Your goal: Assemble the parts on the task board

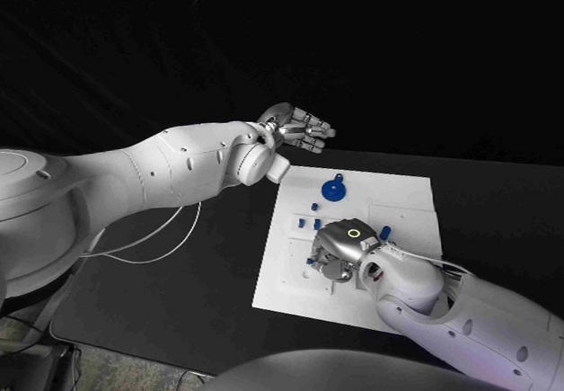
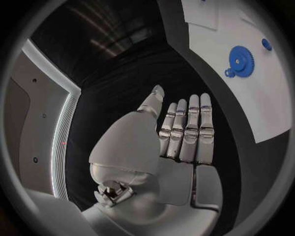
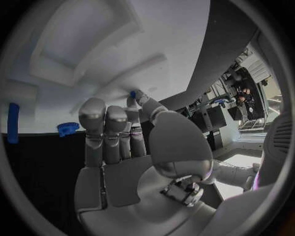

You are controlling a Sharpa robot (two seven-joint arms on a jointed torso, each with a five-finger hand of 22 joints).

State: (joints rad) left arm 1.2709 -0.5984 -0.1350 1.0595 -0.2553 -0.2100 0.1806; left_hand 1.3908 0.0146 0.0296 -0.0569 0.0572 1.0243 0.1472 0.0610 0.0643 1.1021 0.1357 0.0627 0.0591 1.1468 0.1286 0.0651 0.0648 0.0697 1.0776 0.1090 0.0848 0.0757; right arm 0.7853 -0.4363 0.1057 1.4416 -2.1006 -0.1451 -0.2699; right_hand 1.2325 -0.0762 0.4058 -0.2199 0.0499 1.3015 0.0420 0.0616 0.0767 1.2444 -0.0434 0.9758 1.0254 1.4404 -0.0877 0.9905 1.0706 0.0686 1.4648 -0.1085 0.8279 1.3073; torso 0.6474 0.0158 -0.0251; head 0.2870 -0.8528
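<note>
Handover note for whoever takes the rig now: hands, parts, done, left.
Left hand: open, fingers straight, raised off the board's far corner, holding nothing.
Right hand: over the white task board, fingers raised above it; a small blue part sits at its fingertips, grip unclear.
Blue toothed gear lies flat near the far edge; small blue pieces are scattered around the right hand.
Done: cannot tell. Left: assembly.

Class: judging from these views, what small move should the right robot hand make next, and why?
Probably lower the right robot hand to seat the small blue part at its fingertips into the task board; whether it grips it is unclear. The left robot hand hovers off the board, holding nothing.
</note>
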